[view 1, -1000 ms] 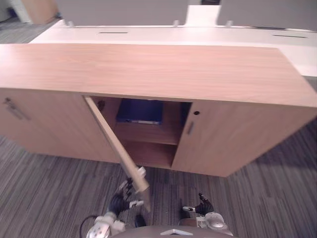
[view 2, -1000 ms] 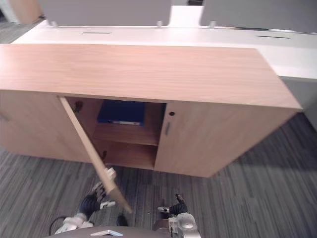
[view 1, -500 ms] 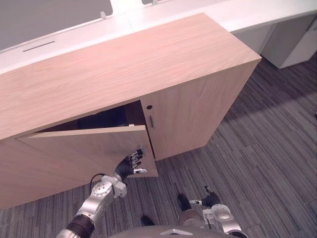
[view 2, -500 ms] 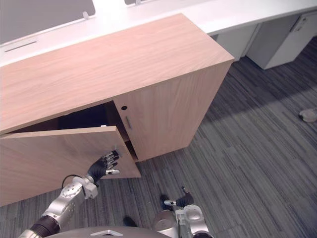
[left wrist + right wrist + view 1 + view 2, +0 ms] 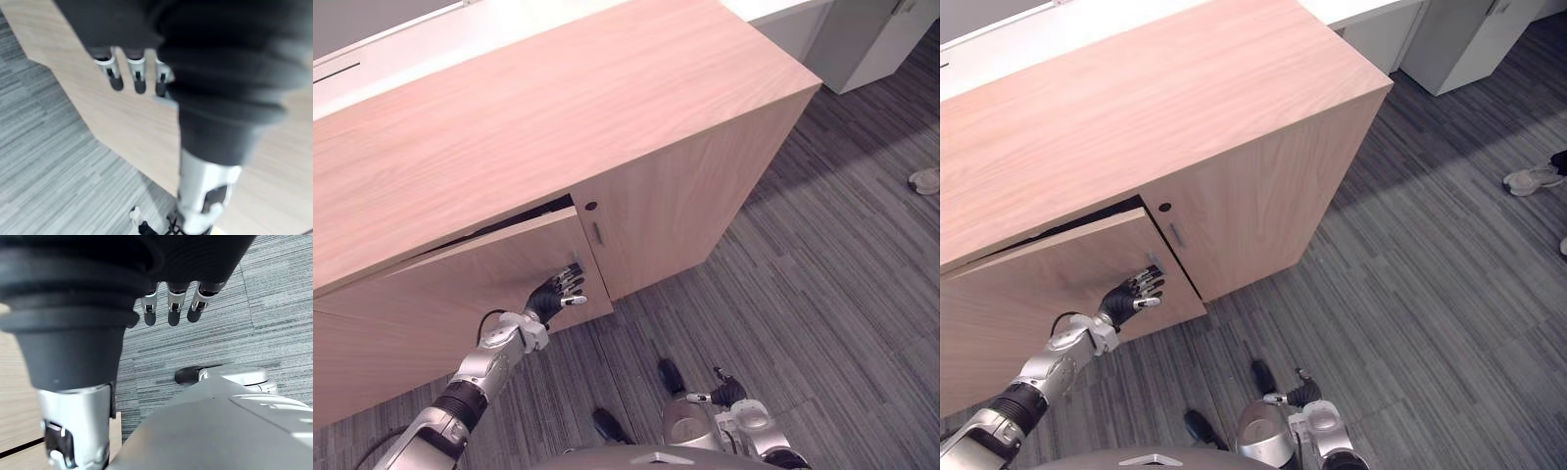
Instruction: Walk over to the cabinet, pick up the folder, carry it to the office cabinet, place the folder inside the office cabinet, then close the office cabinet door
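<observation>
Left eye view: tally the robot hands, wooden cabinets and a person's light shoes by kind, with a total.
Robot hands: 2, the left hand flat on the cabinet door, the right hand low above the carpet.
Wooden cabinets: 1
Light shoes: 1
Total: 4

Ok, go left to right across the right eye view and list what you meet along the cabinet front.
First the light wooden cabinet door, slightly ajar → left hand, straight fingers on it → closed wooden door with a slim metal handle → grey striped carpet → person's light shoe.
</observation>
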Motion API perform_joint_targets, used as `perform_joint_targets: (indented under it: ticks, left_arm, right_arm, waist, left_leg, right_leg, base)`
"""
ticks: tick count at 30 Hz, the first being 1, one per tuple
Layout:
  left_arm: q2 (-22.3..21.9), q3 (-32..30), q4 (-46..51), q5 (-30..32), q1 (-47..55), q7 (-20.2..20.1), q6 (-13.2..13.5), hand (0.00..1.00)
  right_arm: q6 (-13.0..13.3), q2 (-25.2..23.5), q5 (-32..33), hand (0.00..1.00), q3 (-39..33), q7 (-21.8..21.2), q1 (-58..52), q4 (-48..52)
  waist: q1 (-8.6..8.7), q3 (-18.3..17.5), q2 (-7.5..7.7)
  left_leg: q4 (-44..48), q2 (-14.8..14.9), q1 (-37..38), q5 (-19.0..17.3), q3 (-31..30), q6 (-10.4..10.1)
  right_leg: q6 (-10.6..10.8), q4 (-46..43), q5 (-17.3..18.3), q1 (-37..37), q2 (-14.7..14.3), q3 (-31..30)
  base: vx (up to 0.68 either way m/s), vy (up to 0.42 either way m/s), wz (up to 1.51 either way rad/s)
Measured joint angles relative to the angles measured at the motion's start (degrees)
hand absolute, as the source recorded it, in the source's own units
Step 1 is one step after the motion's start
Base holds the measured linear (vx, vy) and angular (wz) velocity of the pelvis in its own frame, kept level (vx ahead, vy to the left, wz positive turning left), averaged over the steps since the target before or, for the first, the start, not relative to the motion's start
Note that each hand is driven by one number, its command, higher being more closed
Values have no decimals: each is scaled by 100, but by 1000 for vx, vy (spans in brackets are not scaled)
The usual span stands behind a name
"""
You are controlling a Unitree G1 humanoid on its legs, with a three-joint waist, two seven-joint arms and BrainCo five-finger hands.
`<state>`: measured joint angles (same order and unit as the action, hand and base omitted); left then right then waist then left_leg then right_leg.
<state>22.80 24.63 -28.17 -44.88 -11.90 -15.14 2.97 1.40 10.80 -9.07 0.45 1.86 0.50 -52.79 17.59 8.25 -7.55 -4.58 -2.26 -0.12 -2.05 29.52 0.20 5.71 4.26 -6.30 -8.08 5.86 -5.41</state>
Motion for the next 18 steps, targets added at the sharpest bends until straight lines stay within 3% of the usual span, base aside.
perform_joint_targets:
  ticks: [4,10,15,18]
  left_arm:
    - [-188,-43,-122,52,-75,211,27,0]
    - [-641,-175,5,659,95,460,199,0]
    - [-717,-457,64,1040,639,511,230,0]
    - [-729,-631,46,1326,1046,511,230,0]
  right_arm:
    - [-10,-6,54,0,0,8,-4,-1]
    - [-41,-59,94,0,-43,122,-15,-90]
    - [-57,-122,206,0,-136,206,-29,-234]
    - [-64,-148,208,0,-175,206,-52,-300]
  waist:
    - [8,8,9]
    - [-98,48,119]
    - [-246,32,249]
    - [-420,-15,333]
  left_leg:
    - [-36,-6,3,34,-172,51]
    - [-37,-7,69,92,-455,133]
    - [-36,4,151,93,-572,135]
    - [-37,9,152,104,-608,147]
  right_leg:
    - [-47,8,36,31,15,141]
    - [-9,32,13,271,46,439]
    - [7,33,39,414,44,562]
    - [9,33,46,437,44,607]
  base:
    - [-85,-64,14]
    - [-22,-45,24]
    - [-4,-38,13]
    - [-22,-38,8]
